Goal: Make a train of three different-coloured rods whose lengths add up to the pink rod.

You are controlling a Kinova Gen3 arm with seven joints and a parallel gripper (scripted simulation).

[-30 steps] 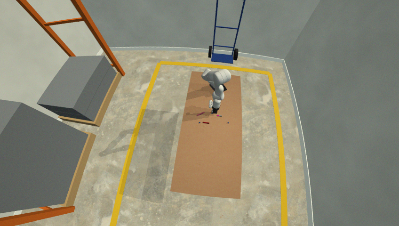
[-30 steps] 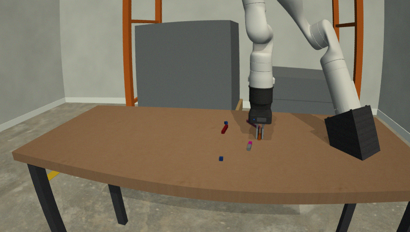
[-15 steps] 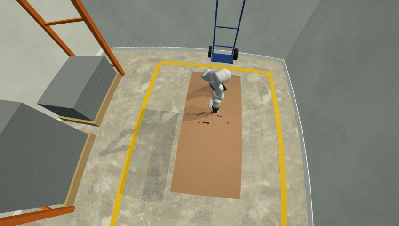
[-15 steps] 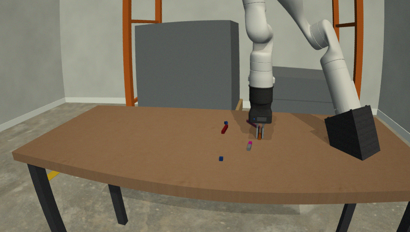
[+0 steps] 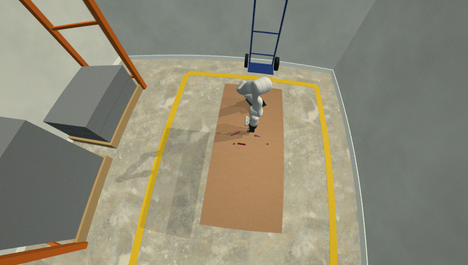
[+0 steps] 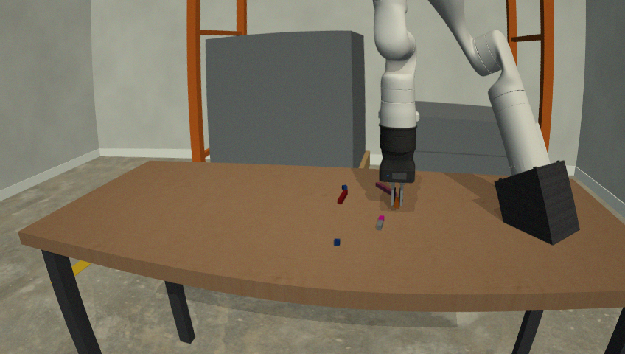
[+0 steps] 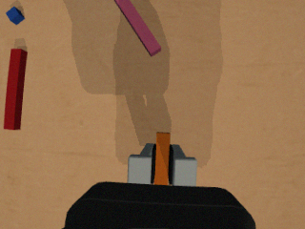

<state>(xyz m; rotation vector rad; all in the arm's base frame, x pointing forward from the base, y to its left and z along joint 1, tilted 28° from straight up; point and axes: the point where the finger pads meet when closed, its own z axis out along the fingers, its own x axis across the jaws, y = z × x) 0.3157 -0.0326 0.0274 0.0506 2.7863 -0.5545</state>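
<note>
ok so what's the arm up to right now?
The Kinova's black two-finger gripper is closed on an orange rod. A short magenta rod and a grey rod lie end to end nearby; with orange they would add up to the long pink rod, so orange is probably the third piece. It isn't in line yet. A red rod and two small blue rods lie apart.

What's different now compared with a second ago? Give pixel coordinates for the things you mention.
The gripper (image 5: 250,131) (image 6: 396,204) (image 7: 162,157) has risen slightly, bringing the orange rod (image 6: 396,202) (image 7: 163,149) up between its fingers. The pink rod (image 5: 235,133) (image 6: 384,188) (image 7: 139,27), red rod (image 5: 241,143) (image 6: 342,197) (image 7: 15,91), magenta rod (image 5: 255,135) (image 6: 381,217), grey rod (image 5: 258,136) (image 6: 379,225) and both blue rods (image 5: 233,143) (image 5: 267,143) (image 6: 344,186) (image 6: 337,242) (image 7: 15,15) look unmoved.
</note>
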